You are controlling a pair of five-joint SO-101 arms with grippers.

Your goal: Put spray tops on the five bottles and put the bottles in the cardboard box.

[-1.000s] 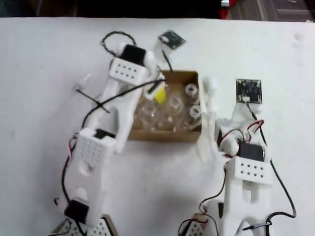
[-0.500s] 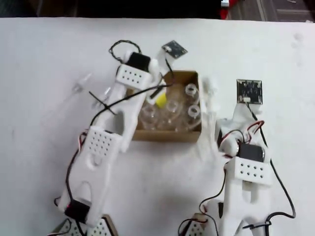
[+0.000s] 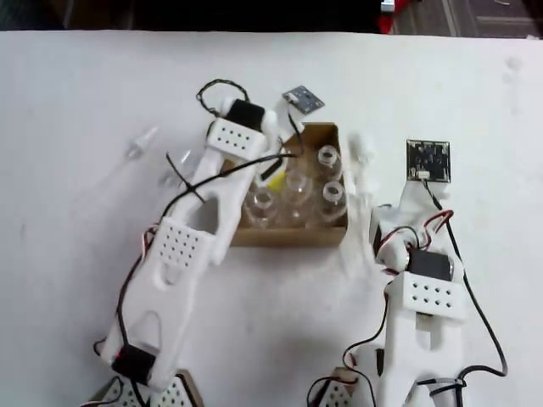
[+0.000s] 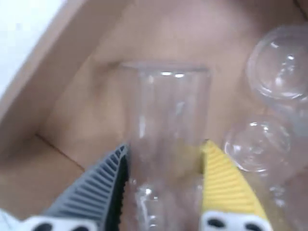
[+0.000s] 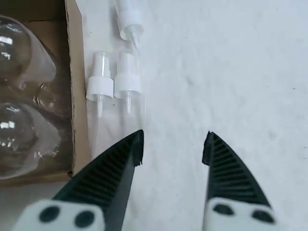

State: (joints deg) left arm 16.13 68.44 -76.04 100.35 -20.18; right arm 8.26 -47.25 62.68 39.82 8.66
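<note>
**placing a bottle in the box, tops waiting outside**

i am holding a clear bottle [image 4: 166, 101] in my left gripper [image 4: 166, 149], the grey and yellow fingers pressing on its two sides, and i am hanging it inside the cardboard box [image 4: 72, 96] near one corner. its far end is sitting low over the box floor; i cannot tell whether it is touching. other clear bottles [image 4: 279, 62] are standing just beside it in the box, and from the high view their necks [image 3: 327, 157] look open, with no spray top that i can make out.

my right gripper [image 5: 173, 144] is spread wide and gripping nothing. it is hovering over the bare table just outside the box wall [image 5: 72, 96]. two white spray tops [image 5: 99, 86] are lying side by side close to that wall, with a third [image 5: 127, 19] a little beyond them. another spray top [image 3: 140, 146] is lying on the table on the far side of my left arm, well apart from the box.

i am judging this as the boxing step for the held bottle. next, my left fingers need to part only once the bottle is resting upright and not leaning on its neighbours. then my right gripper needs to come down around one of the near tops, pinching its collar rather than the thin tube, since the capping looks undone.
</note>
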